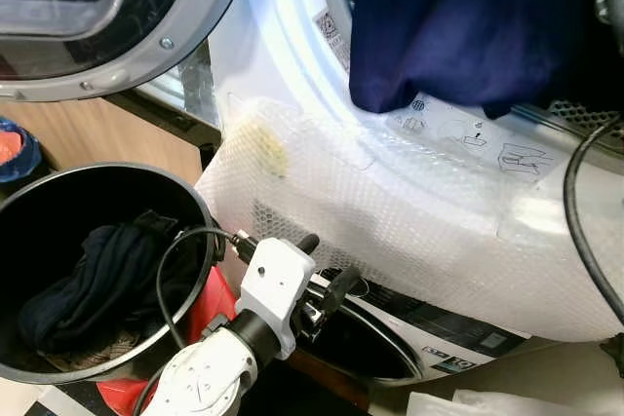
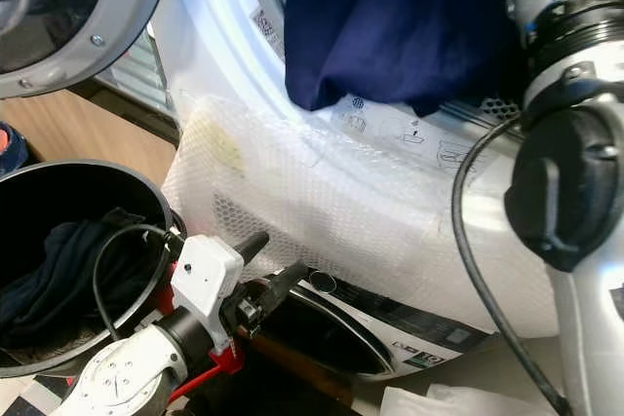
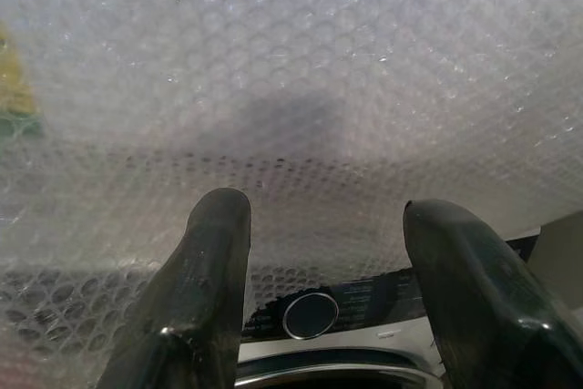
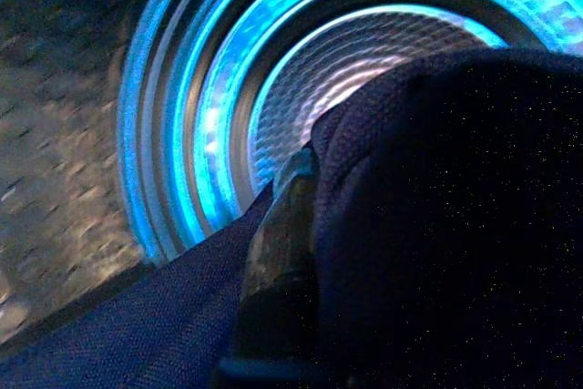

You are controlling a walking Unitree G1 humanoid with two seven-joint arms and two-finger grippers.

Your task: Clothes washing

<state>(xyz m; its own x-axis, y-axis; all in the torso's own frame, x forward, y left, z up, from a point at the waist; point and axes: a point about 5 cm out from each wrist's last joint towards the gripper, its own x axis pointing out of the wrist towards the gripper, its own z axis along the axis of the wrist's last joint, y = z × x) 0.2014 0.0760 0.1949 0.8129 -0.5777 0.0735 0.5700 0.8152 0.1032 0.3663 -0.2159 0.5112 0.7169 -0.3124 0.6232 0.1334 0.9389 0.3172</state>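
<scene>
Right gripper (image 4: 282,252): pinches the navy garment (image 2: 390,21) at the drum mouth (image 4: 301,70), blue-lit rim ringing it.
Garment: drapes over the opening's lower lip, just ahead of the right gripper.
Left gripper (image 1: 327,265): fingers spread, close to the bubble wrap (image 1: 390,211) on the washer front.
Laundry bin (image 1: 185,192): beside the left gripper, dark clothes (image 1: 93,275) inside.
Washer door (image 1: 117,17): swung open above the bin.

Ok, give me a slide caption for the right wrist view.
Right gripper carries a navy garment toward the blue-lit washer drum.
</scene>
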